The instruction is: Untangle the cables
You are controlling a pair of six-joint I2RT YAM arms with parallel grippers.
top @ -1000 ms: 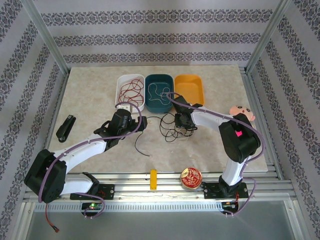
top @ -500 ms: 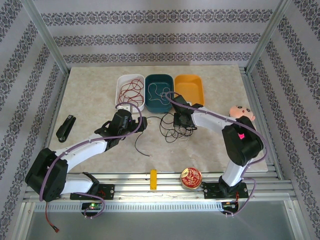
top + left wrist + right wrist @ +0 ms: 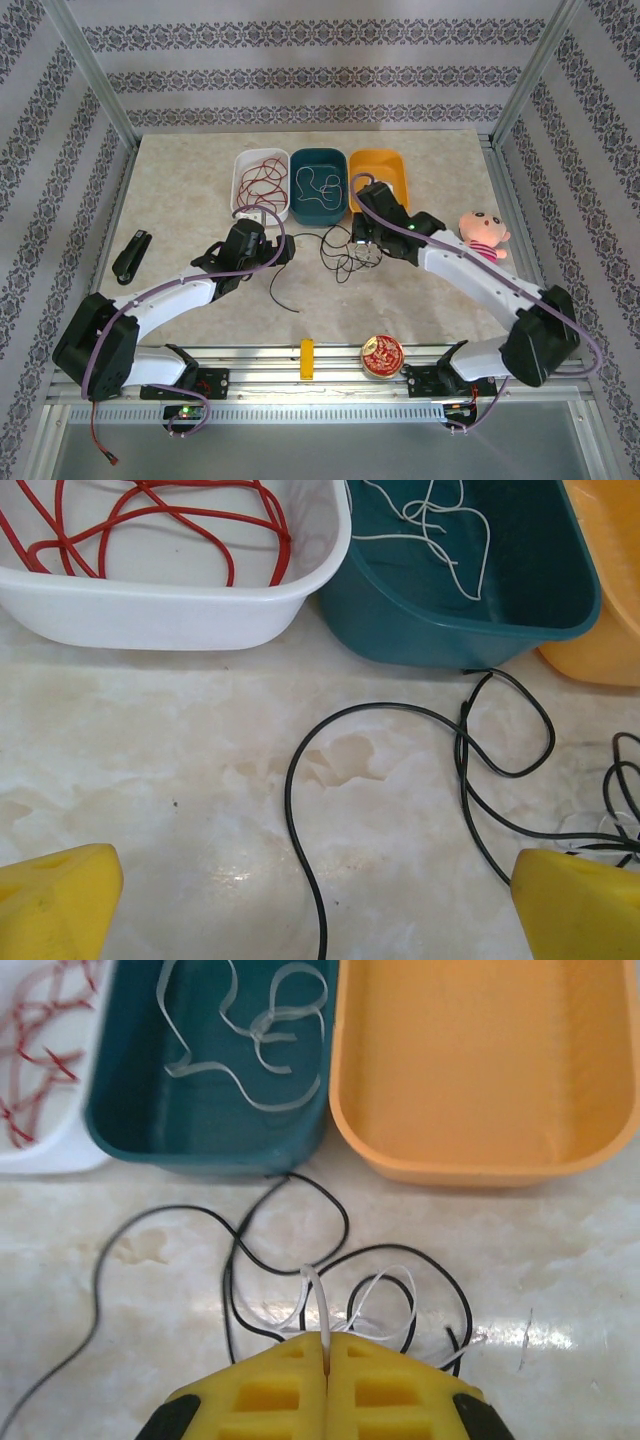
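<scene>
A black cable [image 3: 340, 258] and a thin white cable [image 3: 385, 1298] lie looped together on the table just in front of the bins. My right gripper [image 3: 327, 1345] is shut on a raised loop of the white cable, yellow fingers [image 3: 270, 1385] pressed together; its place from above is at the tangle [image 3: 362, 243]. The black cable [image 3: 480, 750] runs left as a long tail between my left gripper's wide-apart yellow fingers [image 3: 55, 905]. My left gripper [image 3: 285, 250] is open with nothing gripped. A red cable [image 3: 262, 180] lies in the white bin, another white cable [image 3: 312, 185] in the teal bin.
White bin [image 3: 240, 165], teal bin [image 3: 298, 215] and empty orange bin [image 3: 385, 172] stand in a row at the back. A doll [image 3: 482, 228] lies at right, a black battery pack [image 3: 130, 255] at left, a yellow block [image 3: 307, 358] and a round tin [image 3: 382, 355] at the front edge.
The right arm has swung outward, its elbow dropping toward the front right, uncovering the doll. Its gripper shifted slightly back at the tangle. The left arm stayed put.
</scene>
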